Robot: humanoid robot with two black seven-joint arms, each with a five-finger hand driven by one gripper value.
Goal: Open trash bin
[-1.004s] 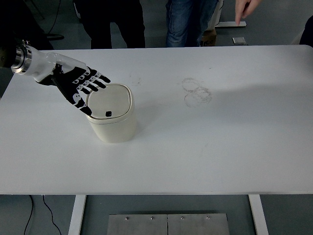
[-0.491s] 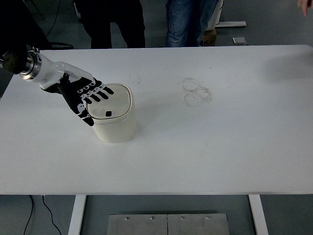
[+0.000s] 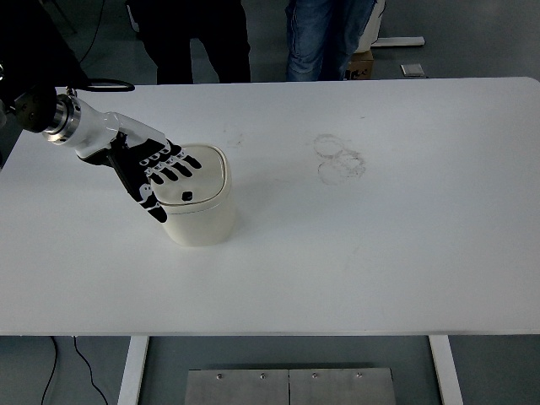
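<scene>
A cream trash bin (image 3: 199,202) is standing upright on the white counter (image 3: 354,253), in its left half and well back from the near edge; its rounded lid (image 3: 198,177) is lying flat and closed, with a small dark square button (image 3: 187,196) showing near the front rim. The left hand (image 3: 150,169) is reaching in from the left edge on a white-shelled forearm (image 3: 89,133); its fingers (image 3: 179,165) are stretched out and slightly spread, lying over the left part of the lid, and whether they are pressing on it or hovering just above cannot be told; they are grasping nothing, and the thumb (image 3: 154,207) is hanging down beside the bin's left wall. Faint ring marks (image 3: 337,158) are showing on the counter to the right of the bin, well apart from it. Beyond the far edge, two people are standing, only their legs visible: one in dark trousers (image 3: 198,38), one in blue jeans (image 3: 325,34).
</scene>
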